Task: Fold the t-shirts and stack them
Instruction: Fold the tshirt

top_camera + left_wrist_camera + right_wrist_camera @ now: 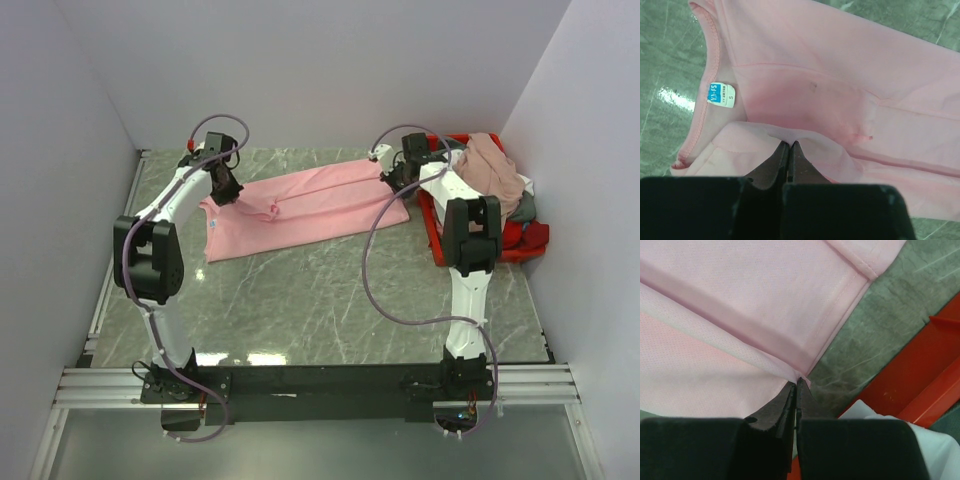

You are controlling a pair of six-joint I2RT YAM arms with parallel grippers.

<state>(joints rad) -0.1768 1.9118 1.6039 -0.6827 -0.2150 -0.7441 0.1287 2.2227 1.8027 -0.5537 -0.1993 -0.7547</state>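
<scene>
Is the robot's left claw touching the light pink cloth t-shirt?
Touching. The left wrist view shows the left gripper pinching a fold of the light pink cloth t-shirt between closed fingertips.

A red plastic bin [436,240] stands just right of my right gripper [392,180], resting on the veined grey-green surface [330,290] that spreads beneath it.

A light pink t-shirt [300,205] lies spread lengthwise on the marbled table [330,290]. The left gripper [228,190] meets its left end, the right gripper [393,178] its right end. At right, a red bin [436,245] holds heaped shirts, a dusty rose t-shirt [492,168] uppermost.
</scene>
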